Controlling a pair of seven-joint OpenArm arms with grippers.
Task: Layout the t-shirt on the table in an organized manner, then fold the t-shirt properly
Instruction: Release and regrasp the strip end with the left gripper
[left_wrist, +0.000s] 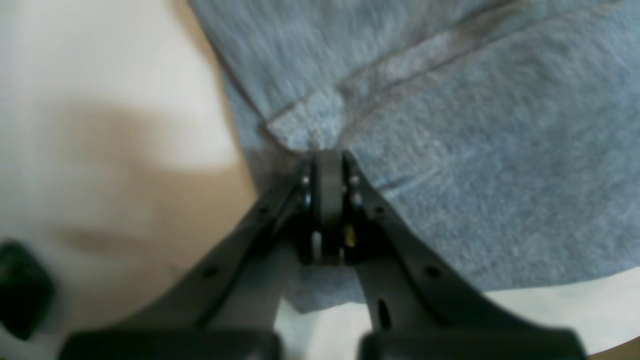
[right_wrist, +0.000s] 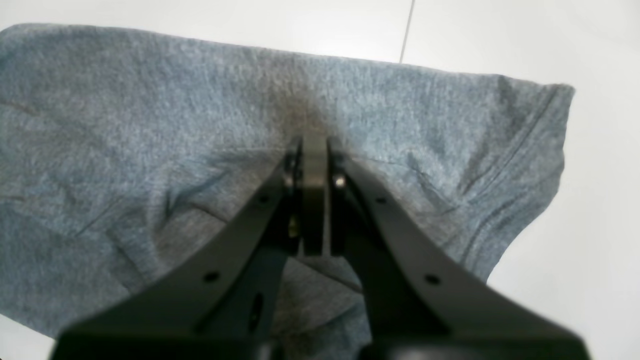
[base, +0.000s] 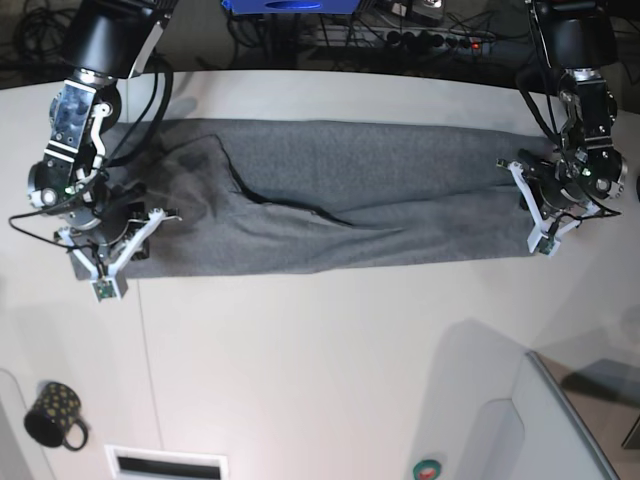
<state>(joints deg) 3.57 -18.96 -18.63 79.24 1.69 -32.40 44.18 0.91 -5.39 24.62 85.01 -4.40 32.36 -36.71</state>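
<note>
White table here, both sets of jaws clenched: left gripper nipping the t-shirt at a hem corner, right gripper empty just above its other end. Shirt's stretched out between them; mug well off.

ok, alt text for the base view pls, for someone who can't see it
Overhead view: a grey t-shirt folded into a long horizontal band lies across a white table, with a robot arm at each end. The right gripper at image left and the left gripper at image right sit shut at the band's ends. A dark dotted mug stands at lower left.
</note>
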